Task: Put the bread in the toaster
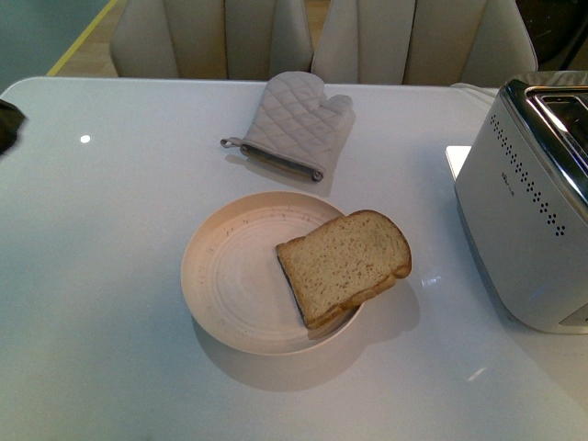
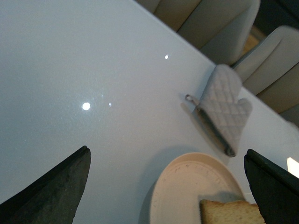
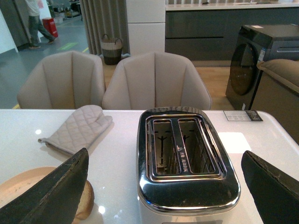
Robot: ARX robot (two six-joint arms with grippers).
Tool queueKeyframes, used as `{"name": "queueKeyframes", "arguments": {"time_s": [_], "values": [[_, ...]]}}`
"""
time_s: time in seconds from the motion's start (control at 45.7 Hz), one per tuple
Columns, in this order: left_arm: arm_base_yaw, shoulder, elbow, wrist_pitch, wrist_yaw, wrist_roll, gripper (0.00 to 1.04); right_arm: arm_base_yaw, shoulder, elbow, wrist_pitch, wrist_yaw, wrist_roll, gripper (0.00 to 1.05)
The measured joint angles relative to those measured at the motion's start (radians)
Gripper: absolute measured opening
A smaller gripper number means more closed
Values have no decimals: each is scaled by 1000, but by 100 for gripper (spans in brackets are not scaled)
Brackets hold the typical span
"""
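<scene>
The bread (image 1: 344, 264) is a thick tan slice lying on the right side of a round cream plate (image 1: 230, 285) at the table's middle. The white toaster (image 1: 533, 211) with dotted side and chrome top stands at the right edge. In the right wrist view the toaster (image 3: 187, 163) shows two empty slots between the wide-open jaws of my right gripper (image 3: 163, 189), and a bit of the bread (image 3: 84, 200) shows beside one finger. My left gripper (image 2: 170, 186) is open off to the left of the plate (image 2: 187, 186), with the bread's corner (image 2: 229, 212) near one finger in its view. Only a bit of my left gripper shows in the front view.
A quilted grey oven mitt (image 1: 294, 124) lies behind the plate. Two beige chairs (image 1: 312, 37) stand at the table's far edge. The white table (image 1: 101, 276) spreads to the left of the plate.
</scene>
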State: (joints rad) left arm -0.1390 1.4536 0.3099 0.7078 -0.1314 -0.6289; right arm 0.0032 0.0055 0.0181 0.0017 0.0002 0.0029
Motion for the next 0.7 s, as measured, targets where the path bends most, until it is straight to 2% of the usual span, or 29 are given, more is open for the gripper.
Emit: {"name": "queueKeyframes", "arguments": {"time_s": [0.109, 0.197, 0.263, 0.328, 0.394, 0.438, 0.591, 0.634, 0.7], "values": [[13, -308, -92, -89, -9, -27, 98, 0, 0, 0, 0, 0, 0, 96], [14, -453, -107, -87, -9, -30, 97, 0, 0, 0, 0, 0, 0, 96], [29, -440, -165, 120, 24, 193, 82, 0, 0, 0, 0, 0, 0, 96], [41, -426, -219, 228, 39, 388, 68, 0, 0, 0, 0, 0, 0, 96], [56, -466, -250, 204, 59, 511, 54, 0, -1, 0, 0, 1, 0, 96], [103, -515, -264, 166, 121, 561, 43, 0, -1, 0, 0, 1, 0, 96], [134, -668, -285, 40, 131, 607, 9, 0, -1, 0, 0, 1, 0, 96], [135, -700, -290, 14, 131, 608, 3, 0, -1, 0, 0, 1, 0, 96], [135, -739, -295, -19, 131, 612, 3, 0, -1, 0, 0, 1, 0, 96]]}}
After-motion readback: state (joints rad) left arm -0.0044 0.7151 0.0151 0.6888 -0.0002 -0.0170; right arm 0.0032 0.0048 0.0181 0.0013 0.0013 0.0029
